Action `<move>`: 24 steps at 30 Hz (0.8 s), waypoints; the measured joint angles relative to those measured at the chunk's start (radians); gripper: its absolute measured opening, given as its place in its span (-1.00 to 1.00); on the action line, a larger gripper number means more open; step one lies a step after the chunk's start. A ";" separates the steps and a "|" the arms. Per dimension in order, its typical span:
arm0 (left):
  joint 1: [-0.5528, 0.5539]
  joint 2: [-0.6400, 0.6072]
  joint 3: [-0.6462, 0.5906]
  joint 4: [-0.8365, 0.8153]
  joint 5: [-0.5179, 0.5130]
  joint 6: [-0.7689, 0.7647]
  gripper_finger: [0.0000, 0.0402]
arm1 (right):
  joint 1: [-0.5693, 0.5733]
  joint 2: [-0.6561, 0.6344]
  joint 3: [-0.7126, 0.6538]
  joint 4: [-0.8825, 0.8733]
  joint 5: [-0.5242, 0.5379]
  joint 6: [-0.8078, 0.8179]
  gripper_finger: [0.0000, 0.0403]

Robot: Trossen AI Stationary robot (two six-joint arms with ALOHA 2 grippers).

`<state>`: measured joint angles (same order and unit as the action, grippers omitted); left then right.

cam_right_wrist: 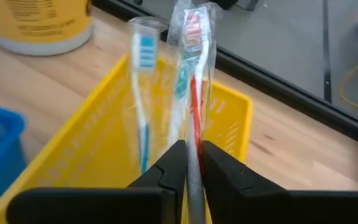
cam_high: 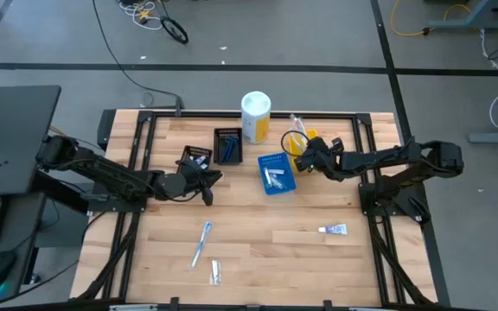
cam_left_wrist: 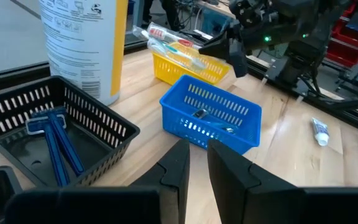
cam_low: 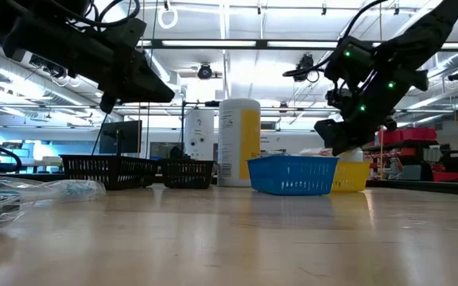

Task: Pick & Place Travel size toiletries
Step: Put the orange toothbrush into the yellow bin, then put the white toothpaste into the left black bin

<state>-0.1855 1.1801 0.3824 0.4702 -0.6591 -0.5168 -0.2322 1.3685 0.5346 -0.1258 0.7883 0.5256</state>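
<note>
We hold the right gripper over the yellow tray, upper right of centre in the high view. Its jaws are nearly closed around a wrapped red toothbrush, whose long axis runs straight out from the jaws over the tray, beside a blue toothbrush. The left gripper waits, jaws slightly apart and empty, over the bench.

The canister bears print (too small to read).
</note>
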 joint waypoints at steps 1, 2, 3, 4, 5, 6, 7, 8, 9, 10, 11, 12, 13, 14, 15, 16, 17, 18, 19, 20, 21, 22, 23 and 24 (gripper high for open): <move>0.002 0.000 0.000 0.000 0.001 0.000 -0.69 | -0.014 0.000 0.000 0.009 -0.012 -0.012 -0.70; 0.003 0.000 0.000 0.001 0.004 0.000 -0.69 | -0.025 0.000 0.000 0.022 -0.030 -0.029 -0.68; 0.005 0.000 0.000 0.000 0.007 0.000 -0.69 | -0.036 0.000 0.000 0.036 -0.054 -0.044 -0.66; 0.005 0.000 0.000 0.000 0.009 -0.001 -0.69 | -0.044 0.000 0.000 0.050 -0.080 -0.062 -0.64; 0.005 0.000 0.000 0.000 0.011 -0.001 -0.69 | -0.051 0.000 0.000 0.060 -0.105 -0.078 -0.62; 0.005 0.000 0.000 0.000 0.014 -0.001 -0.69 | -0.055 0.000 0.000 0.065 -0.122 -0.087 -0.60; 0.005 0.000 0.000 0.000 0.016 -0.001 -0.69 | -0.058 0.000 0.000 0.064 -0.135 -0.097 -0.57; 0.005 0.000 0.000 0.000 0.016 -0.002 -0.69 | -0.061 0.000 0.000 0.063 -0.139 -0.101 -0.55; 0.005 0.000 0.000 0.000 0.016 -0.002 -0.69 | -0.062 0.000 0.000 0.059 -0.140 -0.101 -0.52; 0.005 0.000 0.000 0.000 0.016 -0.002 -0.69 | -0.063 0.000 0.000 0.056 -0.140 -0.101 -0.50; 0.005 0.000 0.000 0.000 0.016 -0.002 -0.69 | -0.063 0.000 0.000 0.055 -0.144 -0.107 -0.47; 0.005 0.000 0.000 0.000 0.016 -0.002 -0.69 | -0.063 0.000 0.000 0.056 -0.144 -0.112 -0.45; 0.005 0.000 0.000 0.000 0.016 -0.002 -0.69 | -0.063 0.000 0.000 0.056 -0.144 -0.116 -0.43; 0.005 0.000 0.000 0.000 0.016 -0.002 -0.69 | -0.063 0.000 0.000 0.056 -0.144 -0.119 -0.41; 0.005 0.000 0.000 0.000 0.016 -0.003 -0.69 | -0.063 0.000 0.000 0.057 -0.145 -0.119 -0.39; 0.005 0.000 0.000 0.000 0.016 -0.002 -0.69 | -0.063 0.000 0.000 0.064 -0.144 -0.120 -0.37; 0.005 0.000 0.000 0.000 0.016 -0.003 -0.69 | -0.063 0.000 0.000 0.074 -0.145 -0.123 -0.36; 0.005 0.000 0.000 0.000 0.016 -0.003 -0.69 | -0.063 0.000 0.005 0.081 -0.146 -0.124 -0.35; 0.005 0.000 0.000 0.000 0.016 -0.003 -0.69 | -0.060 0.000 0.015 0.084 -0.147 -0.124 -0.35; 0.005 0.000 0.000 0.000 0.017 -0.003 -0.69 | -0.056 0.000 0.030 0.086 -0.147 -0.127 -0.35; 0.005 0.000 0.000 0.000 0.017 -0.003 -0.69 | -0.052 0.000 0.048 0.092 -0.146 -0.143 -0.35; 0.005 0.000 0.000 0.000 0.021 -0.003 -0.69 | -0.045 0.000 0.064 0.094 -0.147 -0.170 -0.35; 0.005 0.000 0.000 0.000 0.024 -0.003 -0.69 | -0.038 -0.001 0.079 0.092 -0.148 -0.193 -0.35; 0.005 0.000 0.000 0.000 0.024 -0.003 -0.69 | -0.031 -0.001 0.096 0.091 -0.157 -0.216 -0.35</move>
<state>-0.1806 1.1801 0.3824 0.4699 -0.6348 -0.5194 -0.2628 1.3678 0.6305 -0.0345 0.6314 0.3093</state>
